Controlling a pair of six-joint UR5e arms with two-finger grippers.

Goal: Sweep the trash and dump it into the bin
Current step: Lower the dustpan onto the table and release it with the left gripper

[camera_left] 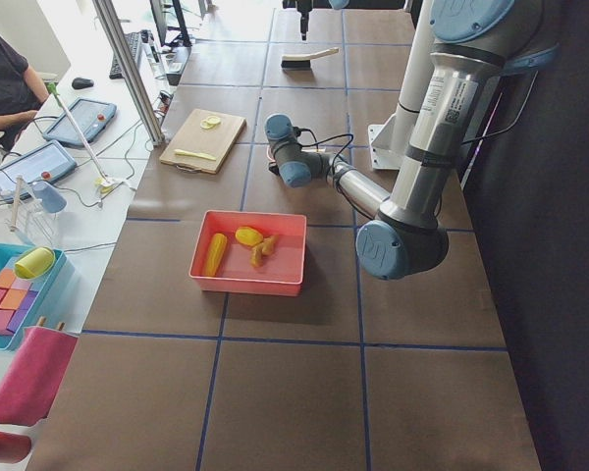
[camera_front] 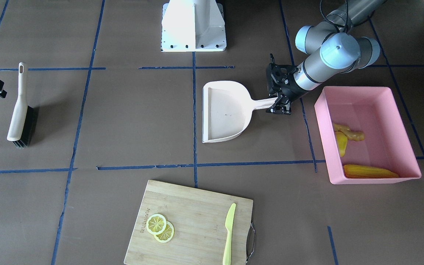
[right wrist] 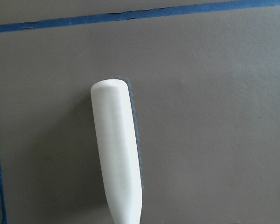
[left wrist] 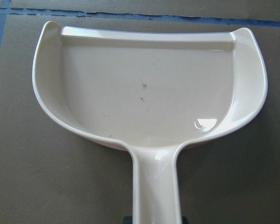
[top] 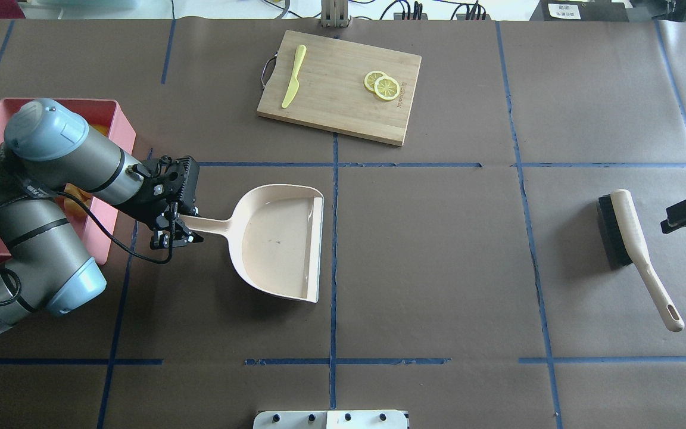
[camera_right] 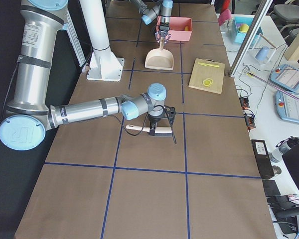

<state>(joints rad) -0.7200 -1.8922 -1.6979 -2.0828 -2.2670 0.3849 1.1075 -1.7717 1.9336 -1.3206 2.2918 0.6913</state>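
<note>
The pink bin (camera_front: 381, 92) holds all the trash: the corn cob (camera_front: 370, 171), the lemon-like fruit (camera_front: 341, 142) and the ginger root (camera_front: 350, 131). The exterior left view shows the same three inside the bin (camera_left: 247, 285). In the overhead view my left arm hides much of the bin (top: 118, 113). My left gripper (camera_front: 280, 102) is opening at the handle of the cream dustpan (camera_front: 226, 110), which lies flat and empty beside the bin. It fills the left wrist view (left wrist: 144, 93). My right gripper (top: 685, 215) is open and empty, next to the brush (top: 635, 253) lying on the table.
A wooden cutting board (camera_front: 193, 206) at the operators' edge carries two lemon slices (camera_front: 159, 227) and a lime-green knife (camera_front: 229, 235). The robot's white base (camera_front: 193, 25) stands at the near middle. Blue tape lines cross the brown table.
</note>
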